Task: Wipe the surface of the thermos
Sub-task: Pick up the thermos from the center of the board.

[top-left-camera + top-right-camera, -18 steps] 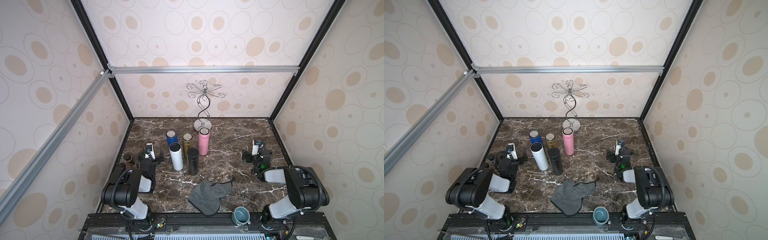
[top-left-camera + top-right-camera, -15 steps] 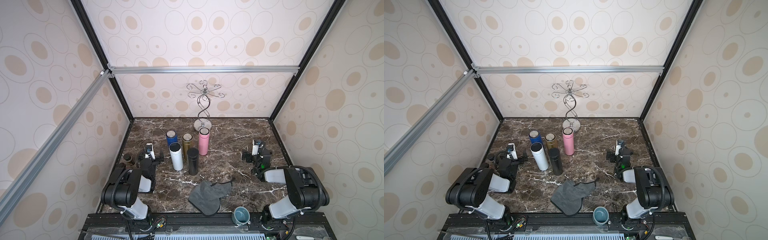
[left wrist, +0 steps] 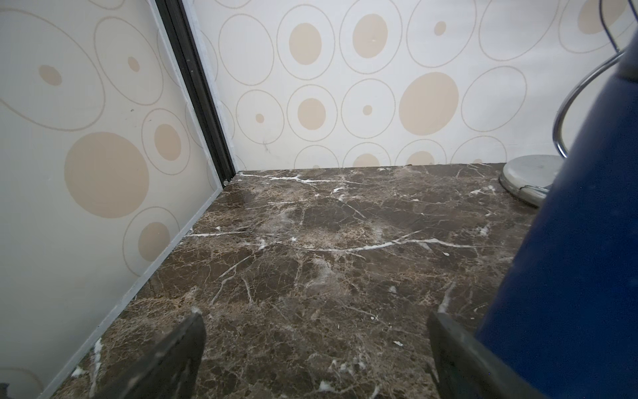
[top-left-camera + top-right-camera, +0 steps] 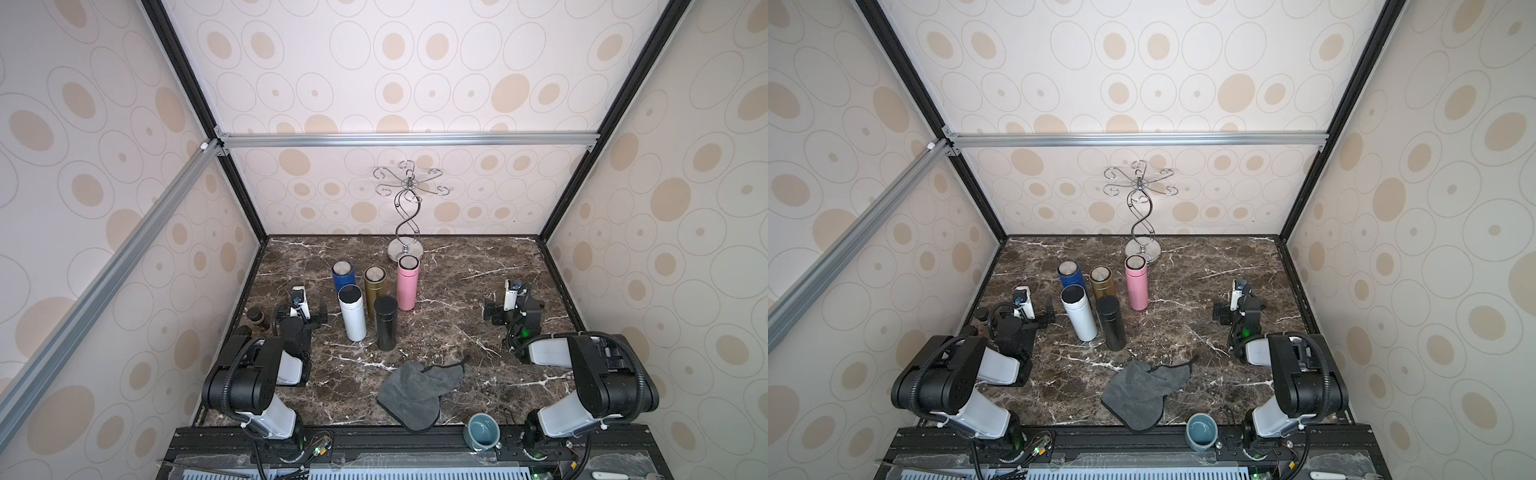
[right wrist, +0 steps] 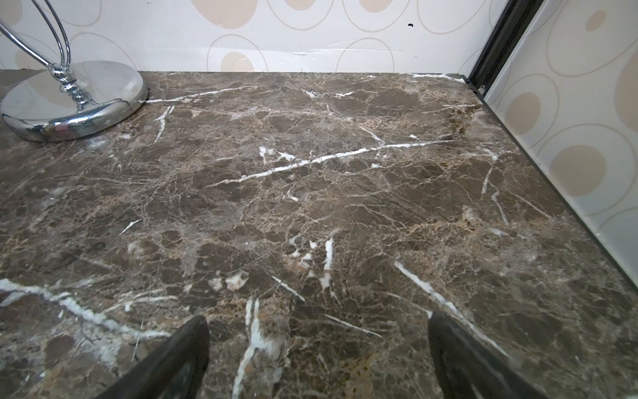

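Note:
Several thermoses stand upright in a cluster left of the table's middle in both top views: blue (image 4: 344, 279), gold (image 4: 375, 286), pink (image 4: 407, 286), white (image 4: 352, 316) and black (image 4: 385, 322). A crumpled grey cloth (image 4: 419, 390) lies near the front edge. My left gripper (image 4: 301, 311) rests low, just left of the white thermos, open and empty. In the left wrist view the left gripper (image 3: 316, 349) has bare marble between its fingers and the blue thermos (image 3: 569, 259) close beside one finger. My right gripper (image 4: 513, 309) sits low at the right, open; in the right wrist view the right gripper (image 5: 317, 349) holds nothing.
A chrome hook stand (image 4: 406, 208) rises at the back centre, its round base (image 5: 76, 100) just behind the pink thermos. A teal mug (image 4: 482, 430) sits on the front rail. A small dark jar (image 4: 257, 318) stands by the left wall. Patterned walls close three sides.

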### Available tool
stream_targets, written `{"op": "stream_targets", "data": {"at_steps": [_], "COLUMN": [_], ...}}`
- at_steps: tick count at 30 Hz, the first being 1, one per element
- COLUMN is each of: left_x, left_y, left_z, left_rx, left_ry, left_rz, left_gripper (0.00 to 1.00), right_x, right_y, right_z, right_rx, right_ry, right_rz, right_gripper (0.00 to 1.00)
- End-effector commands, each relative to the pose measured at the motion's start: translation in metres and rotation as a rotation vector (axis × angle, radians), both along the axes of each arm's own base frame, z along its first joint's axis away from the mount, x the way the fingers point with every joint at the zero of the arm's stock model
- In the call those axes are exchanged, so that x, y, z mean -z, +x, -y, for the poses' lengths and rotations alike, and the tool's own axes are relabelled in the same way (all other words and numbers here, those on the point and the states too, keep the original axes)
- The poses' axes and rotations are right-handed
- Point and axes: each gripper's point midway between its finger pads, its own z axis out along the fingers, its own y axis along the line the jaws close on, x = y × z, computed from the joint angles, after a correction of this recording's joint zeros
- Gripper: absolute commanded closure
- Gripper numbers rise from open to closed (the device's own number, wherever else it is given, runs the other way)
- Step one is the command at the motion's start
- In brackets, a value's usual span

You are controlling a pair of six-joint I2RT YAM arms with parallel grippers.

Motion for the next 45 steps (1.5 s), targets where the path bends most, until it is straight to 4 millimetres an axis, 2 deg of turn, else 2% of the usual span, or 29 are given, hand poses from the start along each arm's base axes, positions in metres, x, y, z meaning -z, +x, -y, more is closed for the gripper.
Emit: {"op": "stream_targets", "data": {"at_steps": [1, 34, 37, 41, 45], "left_x": [-0.007, -0.006, -0.008, -0.032, -0.066], "left_y": [0.001, 0.002, 0.0, -0.035, -0.057], "left_z": [-0.002, -0.003, -0.004, -0.043, -0.06], "left_rx": [-0.001, 0.01, 0.001, -0.24, -0.348], "left_ry": [-0.007, -0.02, -0.018, -0.085, -0.125], "left_rz": [0.023, 0.023, 0.032, 0.131, 0.225], "left_gripper": [0.0, 0.0, 0.0, 0.0, 0.0], "right_x": [-0.006, -0.006, -0.013, -0.035, -0.067], "right_y": [0.003, 0.002, 0.003, -0.004, -0.009], "right_z": [-0.001, 0.0, 0.003, 0.006, 0.026], "right_rx": [-0.009, -0.006, 0.01, 0.032, 0.205], "right_ry": [-0.016, -0.015, -0.019, -0.024, -0.043], "right_rz": [0.017, 0.016, 0.049, 0.04, 0.053], "right_gripper": [0.0, 0.0, 0.0, 0.0, 0.0]}}
